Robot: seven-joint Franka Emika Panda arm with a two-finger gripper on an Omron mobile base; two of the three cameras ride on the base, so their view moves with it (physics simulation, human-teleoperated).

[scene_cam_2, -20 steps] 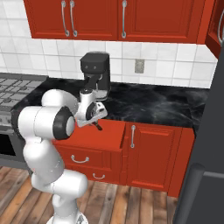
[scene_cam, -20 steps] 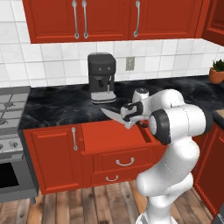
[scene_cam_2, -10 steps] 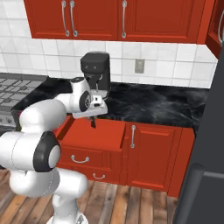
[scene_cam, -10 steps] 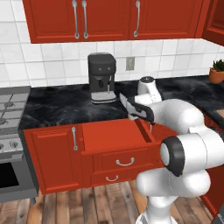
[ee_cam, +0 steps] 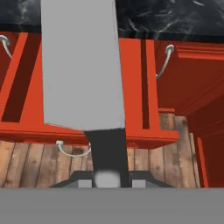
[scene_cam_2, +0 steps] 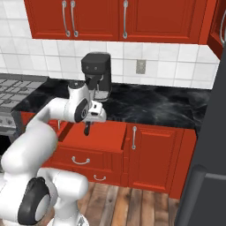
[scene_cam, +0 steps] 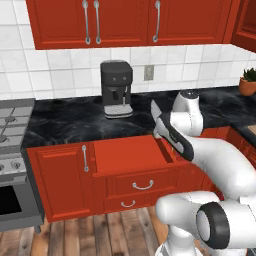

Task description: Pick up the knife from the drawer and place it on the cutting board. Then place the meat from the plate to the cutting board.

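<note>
The white arm with dark joints rises from the base, bends at a bulky elbow and reaches forward, carrying its two-finger gripper (scene_cam_2: 88, 115) above the front part of the wide shallow red wooden drawer (scene_cam: 131, 154), which stands pulled out from under the front edge of the black marbled counter (scene_cam_2: 167, 103).

The wrist is turned so that the hand points down and out toward the wooden floor (ee_cam: 39, 159). In the hand view the fingers (ee_cam: 81, 178) sit close together on the black handle of the kitchen knife (ee_cam: 81, 65); the grip is narrow and the knife is held. Its broad silver-grey blade stretches away from the hand and covers much of the open drawer below. In the right base view the black handle (scene_cam_2: 87, 128) hangs beneath the hand, over the drawer's inside near its middle. In the left base view the knife (scene_cam: 170, 132) lies slanted against the forearm, the pale blade uppermost, over the drawer's right edge.

The drawer's curved silver handle (scene_cam: 143, 186) shows on its front panel, with a second, smaller handled drawer (scene_cam: 128, 203) below it.

A black coffee machine (scene_cam: 117, 88) stands at the back of the counter, against the white tiled wall (scene_cam_2: 176, 66), behind the drawer and well apart from the hand. A stove (scene_cam: 12, 125) occupies the counter's left end. Red cabinet doors (scene_cam_2: 154, 156) with long vertical handles flank the drawer.
</note>
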